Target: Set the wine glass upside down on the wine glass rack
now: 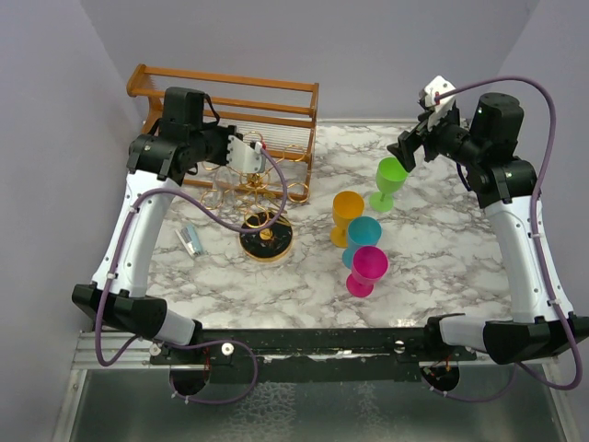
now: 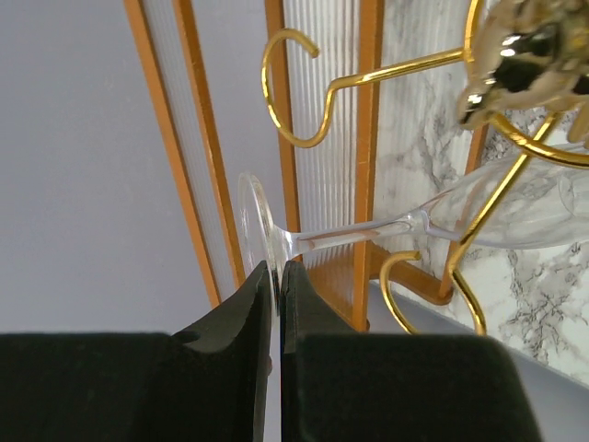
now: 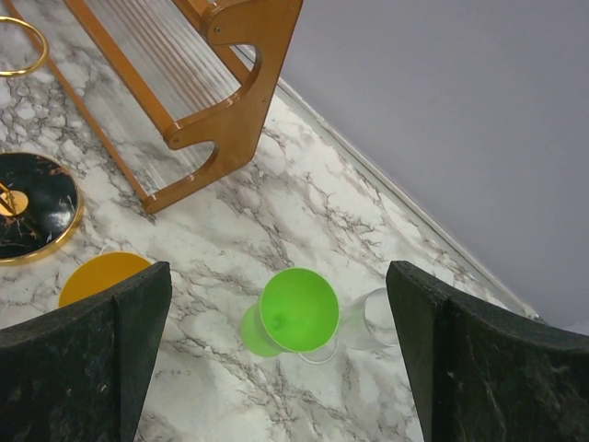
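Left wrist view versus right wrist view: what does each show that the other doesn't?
Only left wrist: the left hand shut on the foot of the clear wine glass, close to the wine glass rack and its gold looped arms. Only right wrist: the open right hand above a green goblet, an orange goblet, and the rack's black base. Both: the wooden frame and marble table.

A robotics lab booth: plain lilac walls [image 1: 368, 46] around a marble-print table [image 1: 442, 258], arms [image 1: 138, 230] bolted to its near rail [image 1: 313, 343].
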`<state>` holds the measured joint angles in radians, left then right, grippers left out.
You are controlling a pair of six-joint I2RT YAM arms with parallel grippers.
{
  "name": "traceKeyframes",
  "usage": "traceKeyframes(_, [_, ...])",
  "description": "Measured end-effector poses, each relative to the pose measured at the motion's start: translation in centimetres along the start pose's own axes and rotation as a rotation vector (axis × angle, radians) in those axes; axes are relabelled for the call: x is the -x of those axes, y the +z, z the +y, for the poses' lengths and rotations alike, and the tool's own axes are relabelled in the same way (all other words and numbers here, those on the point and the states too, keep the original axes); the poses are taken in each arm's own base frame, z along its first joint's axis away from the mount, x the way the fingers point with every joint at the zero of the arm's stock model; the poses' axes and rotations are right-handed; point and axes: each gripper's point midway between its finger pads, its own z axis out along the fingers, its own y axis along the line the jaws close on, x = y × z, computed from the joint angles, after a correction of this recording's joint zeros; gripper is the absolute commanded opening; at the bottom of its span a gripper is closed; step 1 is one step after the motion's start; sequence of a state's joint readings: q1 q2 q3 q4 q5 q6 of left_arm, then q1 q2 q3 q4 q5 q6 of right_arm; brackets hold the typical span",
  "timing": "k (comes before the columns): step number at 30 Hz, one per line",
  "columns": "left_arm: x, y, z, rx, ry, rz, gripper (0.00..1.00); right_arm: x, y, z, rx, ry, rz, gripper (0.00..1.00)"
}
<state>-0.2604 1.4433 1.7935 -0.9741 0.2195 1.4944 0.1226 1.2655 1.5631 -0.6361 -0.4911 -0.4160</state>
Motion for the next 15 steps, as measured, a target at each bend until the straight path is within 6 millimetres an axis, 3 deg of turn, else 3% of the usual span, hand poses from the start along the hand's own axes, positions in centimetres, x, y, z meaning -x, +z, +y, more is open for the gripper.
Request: traceKeyframes(15, [2.1,-0.5,-1.8,-0.133,0.22,-0.079,0.0,-0.8,0.3,0.2,0.008,0.008,0.015,1.0])
